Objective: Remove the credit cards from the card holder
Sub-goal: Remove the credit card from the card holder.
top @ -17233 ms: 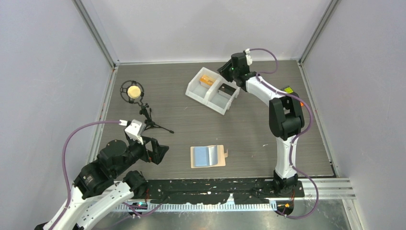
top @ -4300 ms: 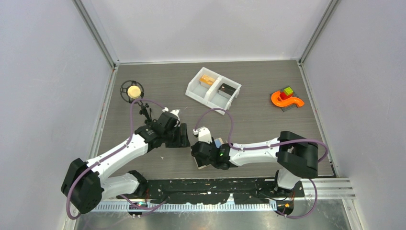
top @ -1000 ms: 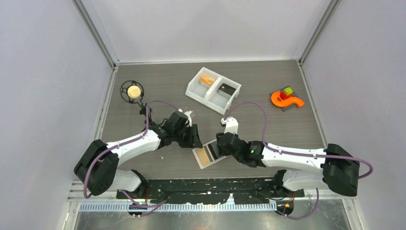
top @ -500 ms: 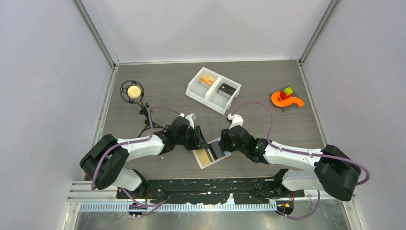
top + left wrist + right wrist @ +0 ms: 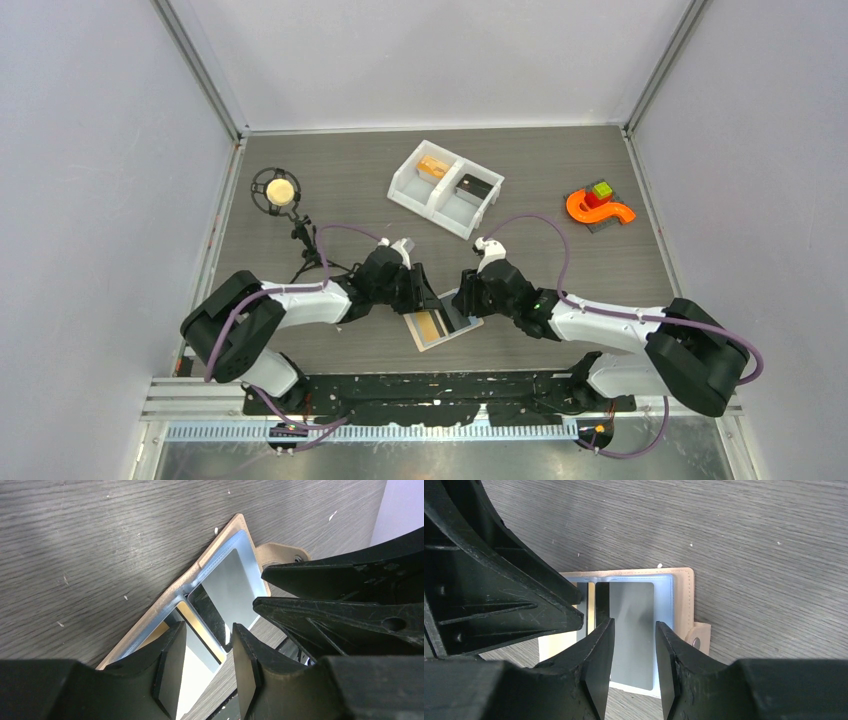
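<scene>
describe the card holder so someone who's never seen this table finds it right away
On the dark grey wood-grain table, look at the middle of the near edge, where the left gripper and right gripper converge. The card holder lies open and flat beneath them: beige-tan with pale blue lining and a snap tab, unlike the white two-compartment bin farther back.

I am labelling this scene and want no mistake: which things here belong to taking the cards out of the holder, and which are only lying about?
Belong to the job: card holder; credit cards inside it; left hand; right hand.

Only lying about: microphone on small tripod; orange toy with coloured blocks; white two-compartment bin, its use unclear.
</scene>
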You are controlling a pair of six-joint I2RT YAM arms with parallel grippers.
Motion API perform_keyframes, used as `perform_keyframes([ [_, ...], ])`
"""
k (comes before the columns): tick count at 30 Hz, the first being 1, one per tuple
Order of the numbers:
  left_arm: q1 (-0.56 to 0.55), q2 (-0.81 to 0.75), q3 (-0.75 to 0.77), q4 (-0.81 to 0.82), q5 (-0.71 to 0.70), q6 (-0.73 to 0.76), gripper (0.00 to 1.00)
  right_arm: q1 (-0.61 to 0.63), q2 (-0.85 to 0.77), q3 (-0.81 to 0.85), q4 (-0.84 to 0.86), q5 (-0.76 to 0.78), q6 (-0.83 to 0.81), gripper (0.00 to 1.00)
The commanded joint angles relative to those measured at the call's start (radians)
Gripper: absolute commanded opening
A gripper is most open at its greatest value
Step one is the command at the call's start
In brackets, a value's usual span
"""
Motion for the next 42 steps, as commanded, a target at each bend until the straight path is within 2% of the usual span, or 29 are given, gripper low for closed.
perform_keyframes([
  [1, -0.005, 0.015, -0.005, 0.052, -0.031, 0.001, 0.41, -0.005, 0.009, 0.005, 0.042, 0.006, 0.006, 0.42],
  [9, -0.013, 0.012, -0.011, 0.049, -0.045, 0.005, 0.41, -0.010, 0.084, -0.004, 0.053, -0.007, 0.047, 0.41],
  [23, -0.030, 0.025, 0.011, 0.055, -0.065, 0.001, 0.37, -0.010, 0.083, -0.071, 0.112, -0.056, 0.129, 0.35],
  [28, -0.030, 0.040, 0.003, 0.110, -0.036, -0.040, 0.30, -0.009, 0.076, -0.084, 0.123, -0.057, 0.140, 0.35],
  [37, -0.030, 0.000, -0.014, 0.080, -0.052, -0.072, 0.00, -0.010, 0.048, -0.086, 0.081, -0.019, 0.146, 0.35],
  [42, -0.030, -0.010, -0.019, 0.046, -0.061, -0.081, 0.00, -0.010, 0.033, -0.085, 0.060, 0.001, 0.144, 0.34],
])
